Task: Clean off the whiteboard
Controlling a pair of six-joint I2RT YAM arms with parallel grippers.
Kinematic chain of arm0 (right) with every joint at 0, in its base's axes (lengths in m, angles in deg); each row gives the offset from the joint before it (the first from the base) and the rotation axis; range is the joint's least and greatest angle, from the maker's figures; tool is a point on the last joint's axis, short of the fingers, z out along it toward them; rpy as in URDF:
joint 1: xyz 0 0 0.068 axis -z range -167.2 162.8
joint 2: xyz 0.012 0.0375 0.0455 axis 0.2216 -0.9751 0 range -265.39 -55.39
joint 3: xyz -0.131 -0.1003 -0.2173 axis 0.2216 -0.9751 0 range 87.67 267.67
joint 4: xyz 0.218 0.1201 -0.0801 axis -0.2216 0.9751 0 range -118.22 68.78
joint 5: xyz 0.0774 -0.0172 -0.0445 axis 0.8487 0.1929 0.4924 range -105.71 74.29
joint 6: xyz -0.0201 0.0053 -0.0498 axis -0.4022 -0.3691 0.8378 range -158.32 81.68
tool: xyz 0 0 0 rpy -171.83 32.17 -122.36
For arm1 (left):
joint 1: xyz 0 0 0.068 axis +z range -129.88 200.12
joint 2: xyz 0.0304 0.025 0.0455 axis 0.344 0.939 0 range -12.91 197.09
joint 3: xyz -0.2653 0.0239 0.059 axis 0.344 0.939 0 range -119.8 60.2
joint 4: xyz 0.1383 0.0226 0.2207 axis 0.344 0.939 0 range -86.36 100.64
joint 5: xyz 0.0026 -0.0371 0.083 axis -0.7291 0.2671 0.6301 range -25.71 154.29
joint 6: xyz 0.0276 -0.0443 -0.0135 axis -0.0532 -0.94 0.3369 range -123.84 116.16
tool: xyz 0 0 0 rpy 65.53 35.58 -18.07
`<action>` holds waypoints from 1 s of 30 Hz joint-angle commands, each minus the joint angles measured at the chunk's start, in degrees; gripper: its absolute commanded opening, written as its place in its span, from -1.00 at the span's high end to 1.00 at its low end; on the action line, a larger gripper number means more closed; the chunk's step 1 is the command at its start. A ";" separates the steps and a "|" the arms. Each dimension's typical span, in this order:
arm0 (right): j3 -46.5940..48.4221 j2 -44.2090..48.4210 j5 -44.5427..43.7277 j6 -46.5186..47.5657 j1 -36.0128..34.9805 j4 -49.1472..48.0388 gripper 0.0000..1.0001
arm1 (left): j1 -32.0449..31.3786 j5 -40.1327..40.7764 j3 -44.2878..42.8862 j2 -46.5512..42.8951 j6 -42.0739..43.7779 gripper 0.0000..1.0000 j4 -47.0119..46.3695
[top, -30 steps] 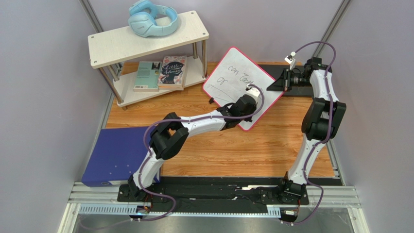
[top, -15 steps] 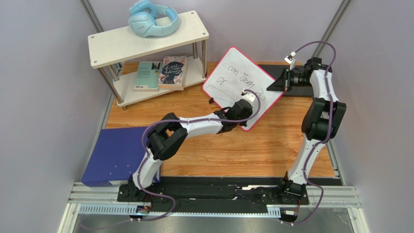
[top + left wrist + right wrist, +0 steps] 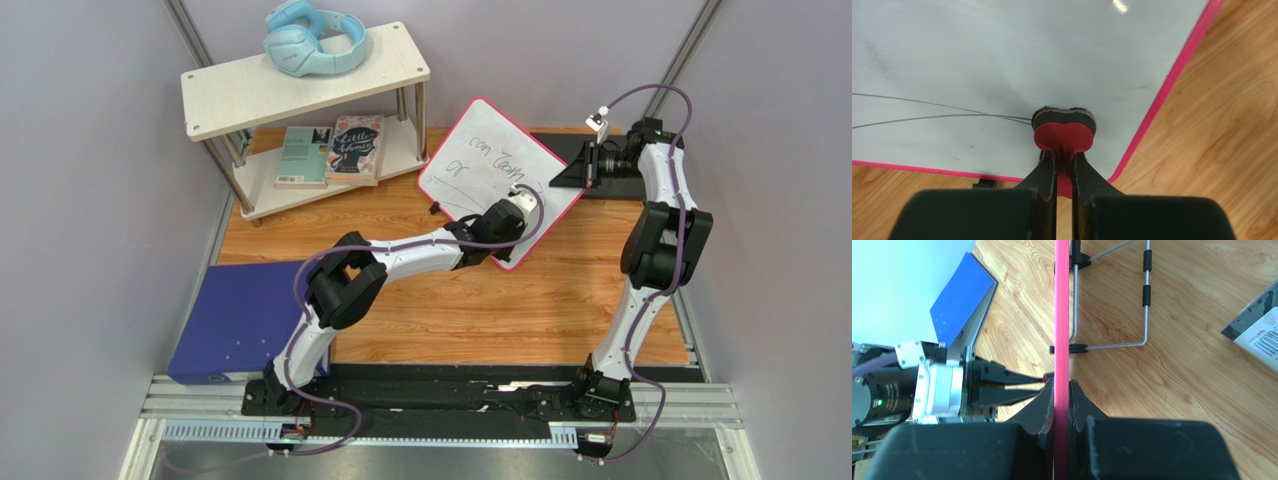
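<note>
The left claw presses an eraser to the whiteboard; the right claw grips the board's edge.
The whiteboard stands at the far middle of the wooden surface, propped on a wire stand, beside the shelf; the left claw is clamped on the red, dark-padded eraser near the lower pink corner; the right claw is clamped on the pink rim; black handwriting crosses the upper part.

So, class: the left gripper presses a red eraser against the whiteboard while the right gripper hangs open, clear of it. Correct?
No. The right gripper is shut on the pink rim of the whiteboard, as the right wrist view shows. The left gripper does press the red eraser against the board.
</note>
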 commanded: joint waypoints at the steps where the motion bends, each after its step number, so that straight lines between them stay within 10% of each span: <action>1: -0.17 -1.91 -6.69 5.99 -3.08 3.58 1.00 | -2.91 -7.64 -0.35 1.96 1.71 1.00 -3.44; 30: 0.35 -2.79 -6.69 6.87 -3.08 4.89 1.00 | 7.02 2.55 -5.96 1.86 1.80 1.00 1.48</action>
